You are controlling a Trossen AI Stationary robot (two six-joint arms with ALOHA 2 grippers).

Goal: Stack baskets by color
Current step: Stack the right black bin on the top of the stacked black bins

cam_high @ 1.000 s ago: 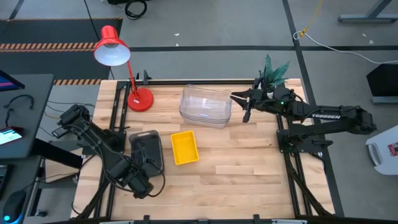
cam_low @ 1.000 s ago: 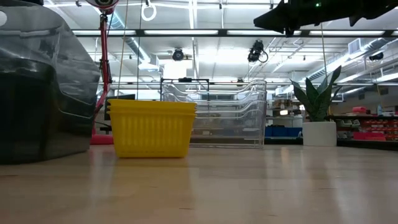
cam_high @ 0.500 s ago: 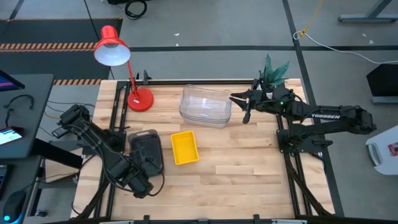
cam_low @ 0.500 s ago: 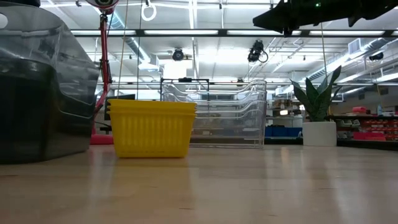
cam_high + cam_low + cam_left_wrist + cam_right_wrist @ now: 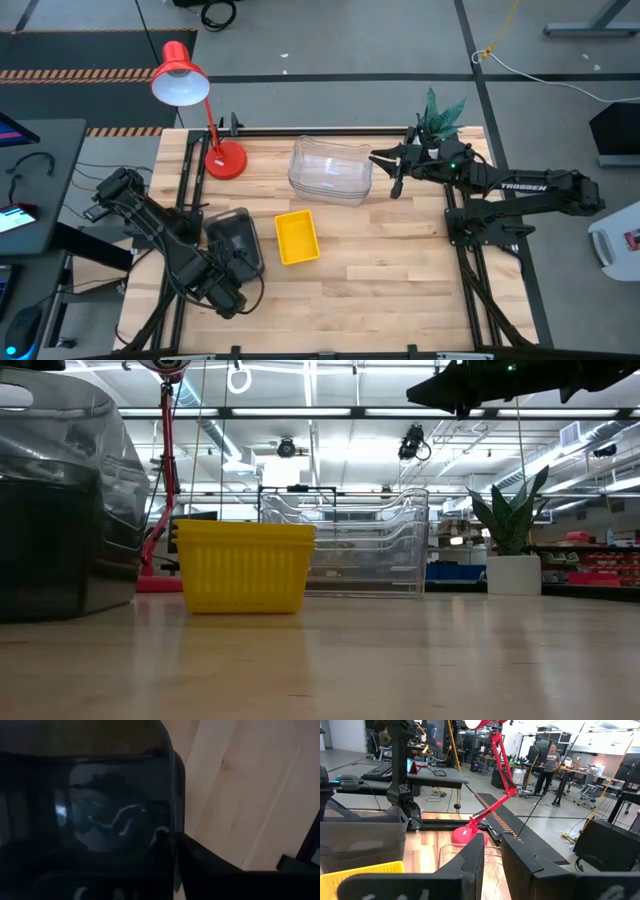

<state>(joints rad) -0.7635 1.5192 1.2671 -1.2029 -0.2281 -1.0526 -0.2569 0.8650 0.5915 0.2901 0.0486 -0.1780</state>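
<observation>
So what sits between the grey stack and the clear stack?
The yellow baskets lie between the grey stack and the clear stack, seen in the high view.

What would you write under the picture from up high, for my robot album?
Yellow baskets, grey baskets and clear baskets sit stacked; left gripper beside the grey stack, right gripper by the clear.

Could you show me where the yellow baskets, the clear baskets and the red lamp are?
yellow baskets (image 5: 297, 237): high view, the floor of the top basket.
clear baskets (image 5: 331, 170): high view, the middle of the stack.
red lamp (image 5: 180, 78): high view, its shade.
</observation>
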